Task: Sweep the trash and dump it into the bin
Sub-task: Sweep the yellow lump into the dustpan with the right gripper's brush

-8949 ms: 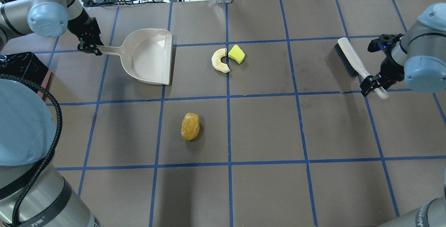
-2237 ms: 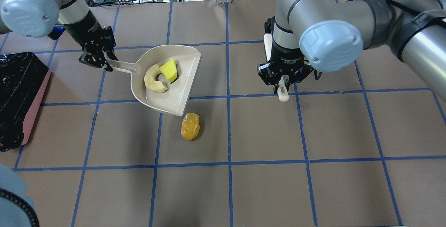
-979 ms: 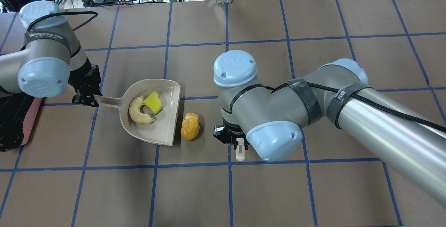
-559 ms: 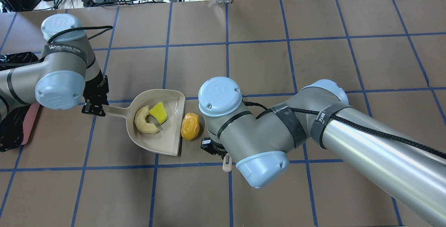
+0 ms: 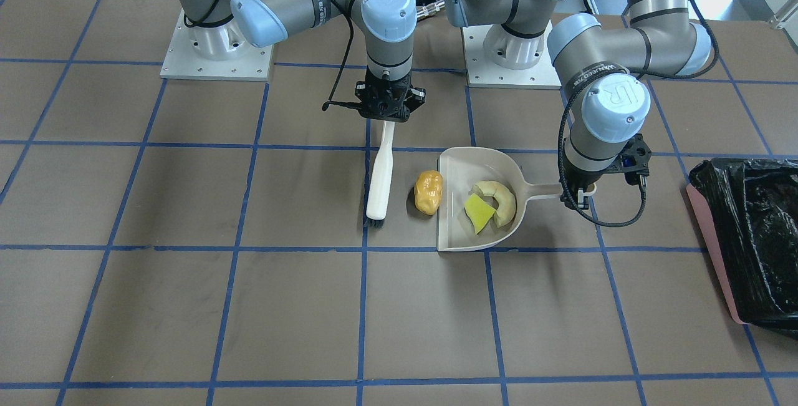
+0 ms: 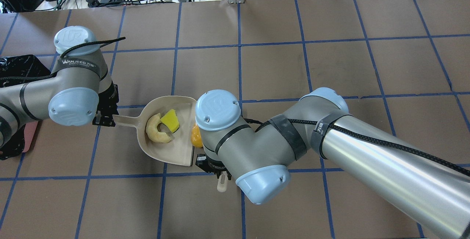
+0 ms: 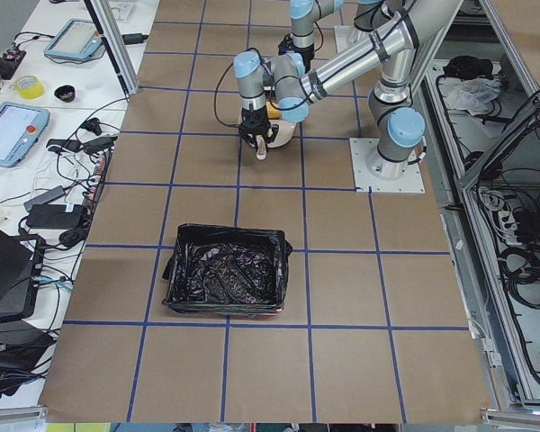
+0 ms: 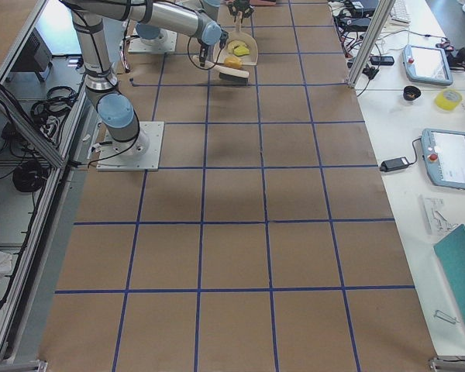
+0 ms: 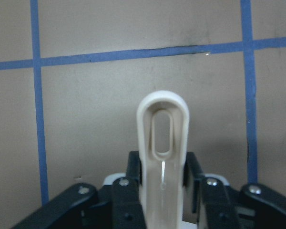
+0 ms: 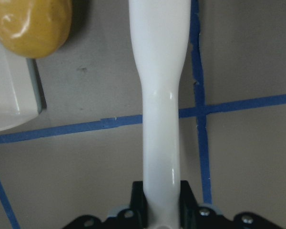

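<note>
Two scraps (image 5: pixel 508 203) lie in the dustpan (image 5: pixel 464 166), lip ready for the orange-brown lump (image 5: pixel 428 192); left jaws clamp its handle (image 5: pixel 542 191), right jaws the brush (image 5: pixel 381 172).

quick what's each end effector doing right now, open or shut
left end effector: closed, holding the dustpan by its handle
right end effector: closed, holding the brush by its handle
</note>
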`<action>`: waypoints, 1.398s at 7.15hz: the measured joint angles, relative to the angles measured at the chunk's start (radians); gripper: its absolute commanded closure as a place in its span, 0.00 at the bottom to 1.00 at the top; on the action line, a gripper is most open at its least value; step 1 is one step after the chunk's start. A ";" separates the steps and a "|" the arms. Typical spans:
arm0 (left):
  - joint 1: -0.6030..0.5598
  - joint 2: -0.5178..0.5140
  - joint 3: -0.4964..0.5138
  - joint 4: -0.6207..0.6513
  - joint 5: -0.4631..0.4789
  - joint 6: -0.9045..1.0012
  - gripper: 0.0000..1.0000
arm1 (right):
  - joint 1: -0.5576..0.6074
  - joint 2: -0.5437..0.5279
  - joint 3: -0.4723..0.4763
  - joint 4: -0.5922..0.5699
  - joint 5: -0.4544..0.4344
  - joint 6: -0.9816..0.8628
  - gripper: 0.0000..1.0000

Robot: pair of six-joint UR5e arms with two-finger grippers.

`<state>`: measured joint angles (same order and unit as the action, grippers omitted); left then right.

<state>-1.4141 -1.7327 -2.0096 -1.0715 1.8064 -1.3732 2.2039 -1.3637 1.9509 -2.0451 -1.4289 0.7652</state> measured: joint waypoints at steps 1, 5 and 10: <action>-0.013 -0.004 0.003 0.003 -0.001 -0.027 1.00 | 0.018 0.023 -0.011 -0.021 0.008 0.010 1.00; -0.050 -0.022 0.004 0.014 -0.063 -0.074 1.00 | 0.110 0.158 -0.148 -0.094 0.037 0.121 1.00; -0.035 -0.056 0.090 -0.068 -0.231 0.121 1.00 | 0.049 0.088 -0.188 0.047 0.022 0.023 1.00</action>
<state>-1.4492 -1.7884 -1.9199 -1.1394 1.5750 -1.2523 2.2529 -1.2753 1.7627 -1.9983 -1.4069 0.7885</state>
